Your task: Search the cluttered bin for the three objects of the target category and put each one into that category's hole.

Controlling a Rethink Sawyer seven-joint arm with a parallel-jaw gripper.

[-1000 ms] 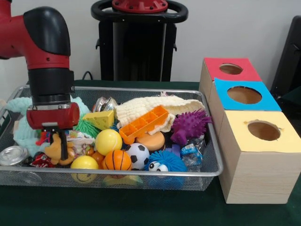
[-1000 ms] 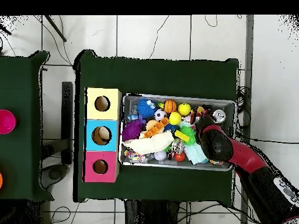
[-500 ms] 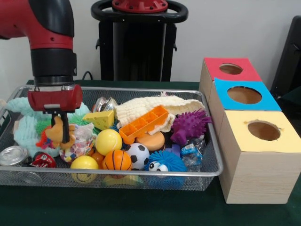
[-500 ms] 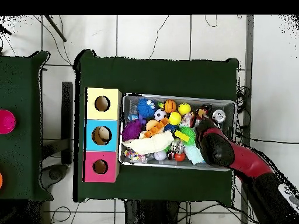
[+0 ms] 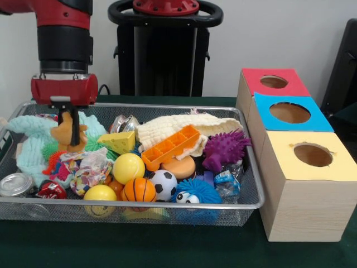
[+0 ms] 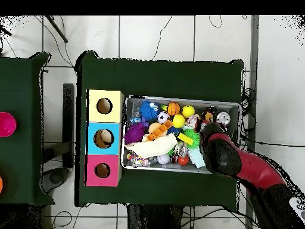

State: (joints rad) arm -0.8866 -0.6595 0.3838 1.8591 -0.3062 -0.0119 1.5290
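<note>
green table: wire bin still crowded. tool, upper left of frame, clamps an orange toy clear of the clutter. three-hole box at right; no delivery evident.

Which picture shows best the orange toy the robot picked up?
The front view. There the orange toy hangs in plain sight from the gripper, lifted above the wire bin. In the overhead view the red arm covers most of it, so the toy can barely be seen.
</note>
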